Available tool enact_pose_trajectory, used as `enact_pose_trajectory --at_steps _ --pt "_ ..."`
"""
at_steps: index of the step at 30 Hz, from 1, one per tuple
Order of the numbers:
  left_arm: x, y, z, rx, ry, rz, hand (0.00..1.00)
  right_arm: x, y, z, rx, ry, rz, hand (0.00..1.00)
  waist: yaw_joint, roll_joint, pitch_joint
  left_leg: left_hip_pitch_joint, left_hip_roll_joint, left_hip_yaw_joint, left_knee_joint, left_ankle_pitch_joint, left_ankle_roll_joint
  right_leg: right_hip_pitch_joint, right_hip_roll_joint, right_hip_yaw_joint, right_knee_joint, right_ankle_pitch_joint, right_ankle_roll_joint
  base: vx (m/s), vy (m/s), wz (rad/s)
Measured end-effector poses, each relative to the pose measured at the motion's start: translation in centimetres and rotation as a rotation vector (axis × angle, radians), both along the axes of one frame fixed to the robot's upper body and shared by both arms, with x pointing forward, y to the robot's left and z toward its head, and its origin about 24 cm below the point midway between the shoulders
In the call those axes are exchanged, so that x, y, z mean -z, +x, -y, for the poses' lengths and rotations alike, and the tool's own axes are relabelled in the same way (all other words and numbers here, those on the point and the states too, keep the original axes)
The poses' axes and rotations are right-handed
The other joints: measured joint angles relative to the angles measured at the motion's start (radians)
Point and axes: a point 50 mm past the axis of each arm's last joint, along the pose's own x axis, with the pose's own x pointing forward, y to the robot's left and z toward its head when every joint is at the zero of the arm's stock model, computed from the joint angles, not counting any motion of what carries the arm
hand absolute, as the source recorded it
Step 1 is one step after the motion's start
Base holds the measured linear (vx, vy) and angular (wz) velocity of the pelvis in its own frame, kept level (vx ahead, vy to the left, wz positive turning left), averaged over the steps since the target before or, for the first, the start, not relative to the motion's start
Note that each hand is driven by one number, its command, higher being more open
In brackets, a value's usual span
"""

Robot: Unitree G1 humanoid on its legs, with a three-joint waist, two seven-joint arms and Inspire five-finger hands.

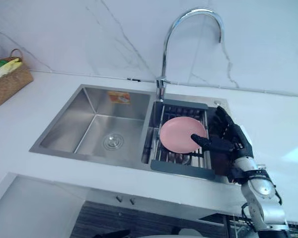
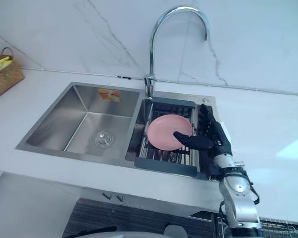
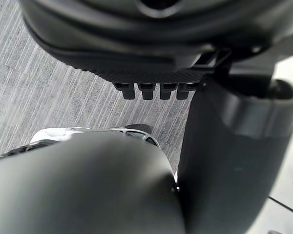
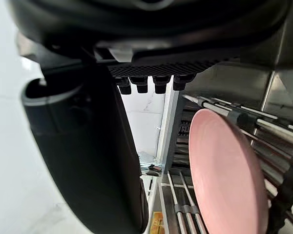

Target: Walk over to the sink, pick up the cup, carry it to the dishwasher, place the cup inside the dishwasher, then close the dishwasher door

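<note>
Left eye view: one steel sink (image 1: 64, 124) with two basins is set into a white desk (image 1: 273, 119), under one curved tap (image 1: 164, 59). One dark drying rack (image 1: 181, 168) spans the right basin. One pink plate (image 1: 183, 134) lies flat in it, on the bars. This dish, flat rather than cup-shaped, appears to be the thing to pick up. The right hand (image 1: 231, 144) hovers over the rack's right end, fingers straight and apart, thumb stretched toward the plate's rim, likely lining up a pinch. One wicker basket (image 1: 7, 82) sits far left on the desk.

Right eye view: the same scene; the fingers (image 2: 208, 121) point toward the back wall and clamp on nothing.

Left wrist view: the left hand (image 3: 151, 44) hangs low over a grey striped floor (image 3: 39, 97), fingers relaxed and empty, probably idle because one hand suffices here.

Right wrist view: the plate lies flat just beside the thumb (image 4: 88, 146); whether they touch cannot be told.
</note>
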Motion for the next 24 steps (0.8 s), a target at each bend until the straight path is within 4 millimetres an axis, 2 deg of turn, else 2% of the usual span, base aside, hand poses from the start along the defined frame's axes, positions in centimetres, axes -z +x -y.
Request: enact_pose_trajectory --at_steps 5,10,15,21,24 --pt "-0.1 0.0 -0.5 -0.003 0.009 0.0 1.0 -1.4 0.8 0.0 -0.033 -0.107 0.045 1.0 0.002 -0.024 -0.003 0.001 0.012 0.01 -0.004 0.0 0.0 0.022 0.018 0.002 -0.052 0.033 -0.004 -0.01 -0.013 -0.03" --pt "-0.2 0.2 -0.8 0.032 0.026 -0.004 1.0 -2.3 0.8 -0.6 -0.1 -0.304 0.059 1.0 0.003 -0.049 -0.002 0.004 0.012 0.023 -0.017 0.0 0.001 0.046 0.029 0.01 -0.114 0.071 -0.009 -0.01 -0.008 -0.07" --pt "-0.4 0.4 -1.4 0.066 0.053 -0.007 1.0 -3.1 0.6 -1.2 -0.135 -0.374 0.099 1.0 0.004 -0.076 0.0 0.008 0.012 0.035 -0.02 -0.006 0.008 0.051 0.03 0.013 -0.129 0.095 -0.002 -0.03 0.003 -0.08" --pt "-0.5 0.5 -1.5 0.084 0.061 -0.013 1.0 -2.5 0.9 -1.9 -0.146 -0.449 0.088 1.0 0.005 -0.082 -0.001 0.015 0.003 0.051 -0.022 -0.009 0.01 0.051 0.022 0.018 -0.134 0.11 0.006 -0.06 0.022 -0.07" --pt "-0.5 0.5 -1.5 0.09 0.063 -0.012 1.0 -1.4 1.1 -2.3 -0.162 -0.476 0.047 1.0 0.005 -0.082 -0.001 0.018 0.002 0.056 -0.022 -0.008 0.01 0.05 0.02 0.018 -0.134 0.11 0.006 -0.06 -0.006 -0.05"
